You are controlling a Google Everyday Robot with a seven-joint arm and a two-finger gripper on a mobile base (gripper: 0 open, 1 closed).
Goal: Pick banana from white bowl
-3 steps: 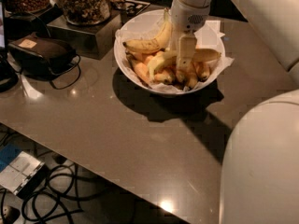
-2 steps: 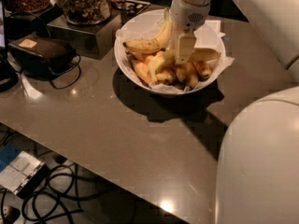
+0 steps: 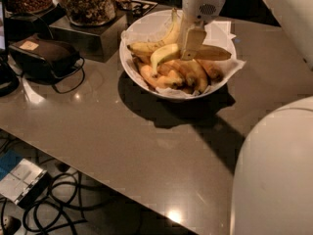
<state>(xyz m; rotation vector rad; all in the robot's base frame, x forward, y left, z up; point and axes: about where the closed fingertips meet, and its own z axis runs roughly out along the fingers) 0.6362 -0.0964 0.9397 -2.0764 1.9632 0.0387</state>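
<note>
Shows white gripper (image 3: pixel 190 53) with fingers (image 3: pixel 194 38) clamped mid-length on the long pale greenish-yellow banana (image 3: pixel 215 53) over the paper-lined round white bowl (image 3: pixel 142 31); likely light, firm yet bruisable.

Single view taken from high up, angled down across the table (image 3: pixel 98 131), robot's white body (image 3: pixel 274 180) close at lower right, gripper (image 3: pixel 190 49) seen mid-distance over the white bowl (image 3: pixel 146 27)
</note>
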